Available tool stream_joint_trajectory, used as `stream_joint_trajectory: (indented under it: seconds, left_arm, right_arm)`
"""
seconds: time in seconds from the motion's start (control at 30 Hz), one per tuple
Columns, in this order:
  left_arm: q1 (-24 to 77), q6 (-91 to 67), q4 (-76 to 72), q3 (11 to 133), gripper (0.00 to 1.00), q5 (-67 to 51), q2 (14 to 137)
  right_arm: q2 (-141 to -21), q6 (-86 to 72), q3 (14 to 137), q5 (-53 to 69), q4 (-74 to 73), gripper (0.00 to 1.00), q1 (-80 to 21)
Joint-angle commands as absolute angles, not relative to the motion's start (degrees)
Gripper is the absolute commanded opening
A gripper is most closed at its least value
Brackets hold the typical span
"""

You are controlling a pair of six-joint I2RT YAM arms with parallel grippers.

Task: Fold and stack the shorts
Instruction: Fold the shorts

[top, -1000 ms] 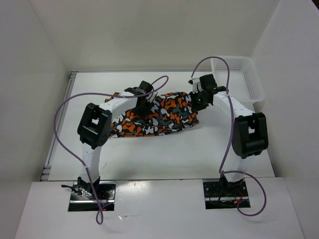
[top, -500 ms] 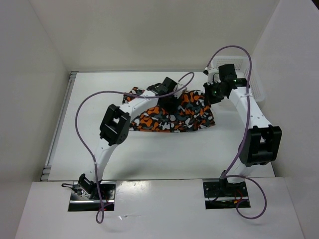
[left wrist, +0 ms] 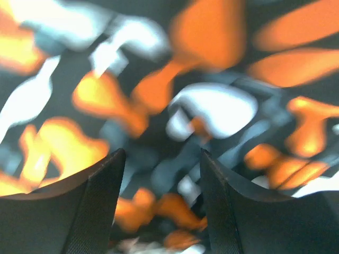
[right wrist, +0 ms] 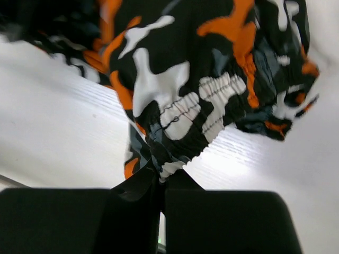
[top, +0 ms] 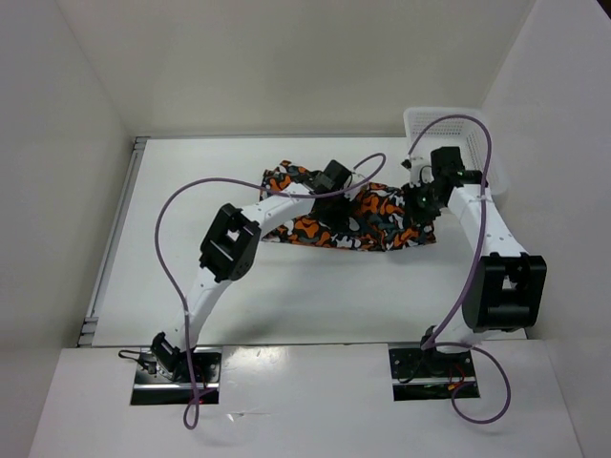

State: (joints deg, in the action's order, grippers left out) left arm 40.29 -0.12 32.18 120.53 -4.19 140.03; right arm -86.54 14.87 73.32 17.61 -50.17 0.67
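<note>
Fingers of the right gripper (right wrist: 161,182) pinched the elastic waistband of the shorts (right wrist: 175,95) at their right end, near the basket (top: 473,143). The left gripper (left wrist: 161,206), jaws spread, sat close over mid-fabric, the garment's long axis running leftward across the table (top: 191,239).

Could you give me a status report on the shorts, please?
Right gripper shut on shorts waistband. Left gripper in fabric, grip unclear. Mesh basket stands apart.

No writing, label, brand, number or sign can be read in any view; the shorts (top: 368,224) show only an orange, grey, white and black blotch print, without lettering.
</note>
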Motion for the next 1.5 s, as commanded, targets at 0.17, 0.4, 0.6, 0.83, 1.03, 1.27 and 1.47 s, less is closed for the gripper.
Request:
stream_joint_trajectory:
  seconds: [0.17,0.4,0.6,0.83,1.03,1.27,1.47]
  left_arm:
    - [38.85,0.00,28.31,102.76,0.66,7.72,128.41]
    - [37.71,0.00,28.30,97.92,0.66,9.93,127.10]
    - [35.43,0.00,29.70,94.83,0.66,11.15,119.10]
    - [28.14,0.00,28.83,85.26,0.66,16.96,113.91]
    - [24.88,0.00,27.16,79.20,0.67,17.49,113.29]
    - [21.28,0.00,25.93,75.32,0.67,15.66,114.70]
    - [17.76,0.00,29.96,79.62,0.67,5.90,110.40]
  right_arm:
    - [-88.15,14.42,71.72,12.13,-44.48,0.00,10.28]
    - [-90.26,18.53,70.58,8.96,-43.50,0.16,10.81]
    - [-85.26,20.21,64.27,10.72,-45.61,0.21,6.25]
    - [-82.71,15.39,60.91,12.74,-43.24,0.56,2.98]
    - [-83.23,14.24,59.68,9.49,-41.40,0.66,3.78]
    - [-84.38,12.57,58.54,7.74,-40.34,0.74,3.78]
    - [-87.97,13.44,58.54,7.73,-39.81,0.76,2.47]
